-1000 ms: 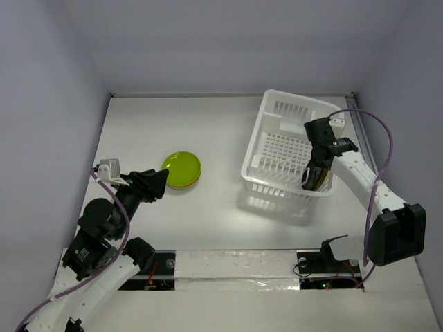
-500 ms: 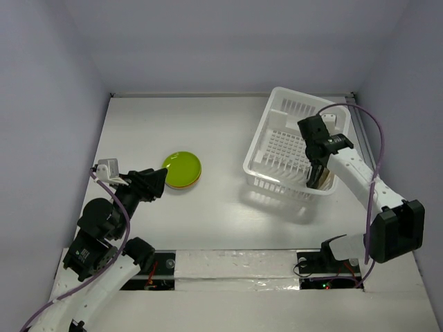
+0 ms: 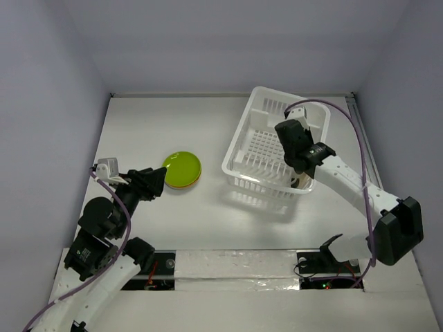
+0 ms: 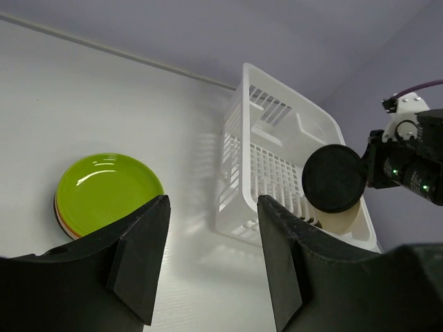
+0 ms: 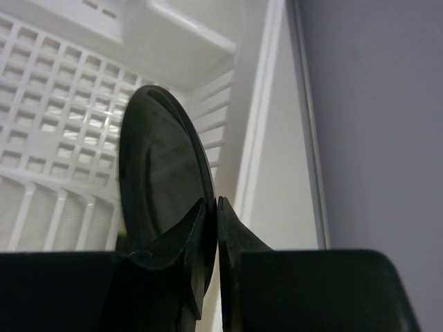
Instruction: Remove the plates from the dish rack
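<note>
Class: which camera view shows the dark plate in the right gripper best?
Left wrist: the dark plate faces it, its whole round outline clear in front of the dish rack. Right wrist sees it close but slanted, rim pinched by the right gripper. Top view: the arm hides most of it.

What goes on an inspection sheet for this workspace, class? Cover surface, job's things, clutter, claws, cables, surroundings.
Surface: white table.
Job's things: dish rack at right; dark plate held on edge above it; tan plate inside it; plate stack, lime green on top, left of it.
Clutter: nothing seen.
Claws: left claw open near the stack; right claw shut on the dark plate's rim.
Cables: right arm's purple cable; left arm's purple cable.
Surroundings: lilac walls.
</note>
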### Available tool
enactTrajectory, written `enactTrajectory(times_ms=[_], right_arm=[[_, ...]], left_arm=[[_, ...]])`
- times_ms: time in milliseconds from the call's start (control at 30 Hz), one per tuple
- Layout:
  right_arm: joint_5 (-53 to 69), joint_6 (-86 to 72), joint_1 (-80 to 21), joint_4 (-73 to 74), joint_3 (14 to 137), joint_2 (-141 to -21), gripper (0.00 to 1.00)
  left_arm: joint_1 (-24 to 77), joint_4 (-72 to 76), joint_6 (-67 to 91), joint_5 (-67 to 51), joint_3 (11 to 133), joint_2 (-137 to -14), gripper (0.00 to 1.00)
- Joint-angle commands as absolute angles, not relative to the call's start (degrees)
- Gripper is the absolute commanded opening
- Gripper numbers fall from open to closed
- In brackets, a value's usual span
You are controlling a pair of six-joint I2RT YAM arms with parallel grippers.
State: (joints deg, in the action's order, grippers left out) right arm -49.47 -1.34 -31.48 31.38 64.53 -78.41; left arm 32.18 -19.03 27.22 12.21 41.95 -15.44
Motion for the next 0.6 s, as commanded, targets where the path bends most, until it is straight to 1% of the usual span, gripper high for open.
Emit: enactTrajectory(times_ms=[0, 167, 267, 367, 400, 467, 567], right_arm=[[-56.95, 0.00, -31.73, 27.41, 66.96, -72.52, 0.00], [-54.77, -7.01, -32.34, 31.46, 72.94, -66.54, 0.00], [-43.73, -12.20, -32.87, 32.87, 76.55, -64.25, 0.00], [-36.15, -17.12, -35.49, 29.37, 76.56, -64.07, 0.00], [-31.25, -18.18, -36.20, 26.14, 76.20, -64.33, 0.00], [-25.52, -21.16, -37.70, 22.69, 75.50, -66.44, 0.00], [-21.81, -24.07, -41.04, 18.20, 76.81, -72.84, 0.00]], left_arm=[[31.29, -16.00, 26.54, 11.34, 41.40, -16.96, 0.50], [30.24, -15.73, 26.46, 10.81, 41.40, -17.23, 0.50], [30.23, -15.56, 26.46, 10.72, 41.40, -17.31, 0.50], [29.18, -15.64, 26.46, 10.72, 41.40, -16.96, 0.49], [29.18, -15.56, 26.46, 10.90, 41.40, -16.61, 0.49], [29.18, -15.56, 26.54, 11.25, 41.40, -16.26, 0.49], [28.65, -15.82, 26.80, 12.30, 41.40, -15.47, 0.48]])
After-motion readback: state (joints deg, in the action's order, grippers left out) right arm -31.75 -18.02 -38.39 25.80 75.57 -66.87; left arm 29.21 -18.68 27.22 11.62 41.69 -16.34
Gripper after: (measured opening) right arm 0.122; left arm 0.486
